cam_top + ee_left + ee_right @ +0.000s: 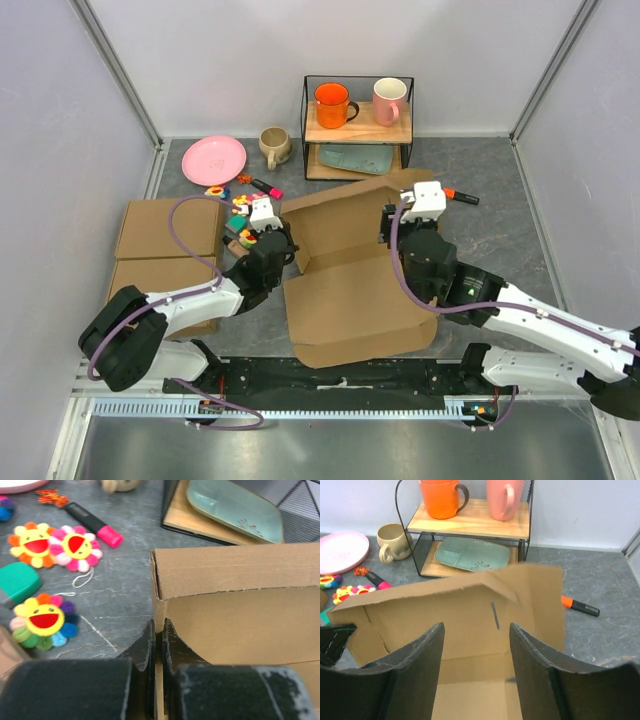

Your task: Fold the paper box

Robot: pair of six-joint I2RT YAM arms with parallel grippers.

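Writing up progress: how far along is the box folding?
Done: the back wall stands raised. In hand: the left gripper pinches a corner of the paper box; the right gripper hangs open over its floor. Left: the near panel lies flat, unclosed.

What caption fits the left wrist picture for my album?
Left tool pinching a wall of the paper box, flower toys and a pink marker nearby.

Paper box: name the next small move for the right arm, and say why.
Probably ease the right gripper forward and close it on the raised back wall of the paper box. The left gripper pinches the left wall, while the right one hangs open just short of that back wall.
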